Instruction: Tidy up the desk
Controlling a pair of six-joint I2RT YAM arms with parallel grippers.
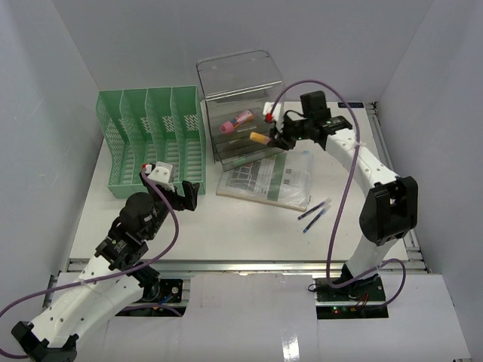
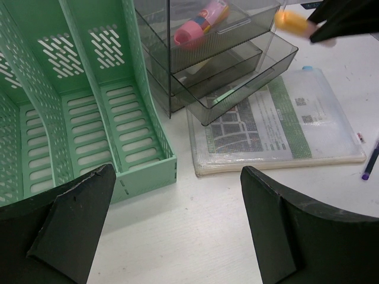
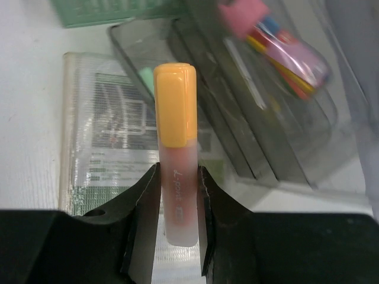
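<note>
Highlighter (image 3: 176, 148) sits in right end effector (image 3: 176, 180), arm extended over drawer box (image 1: 241, 75).

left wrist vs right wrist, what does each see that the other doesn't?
Left wrist only: the left gripper, fingers open and empty, and a pen. Right wrist only: the clear barrel of the highlighter, pinched between the fingers of the right gripper. Both: the highlighter's orange cap, the drawer box with a pink item in an open drawer, the sleeved booklet.
</note>
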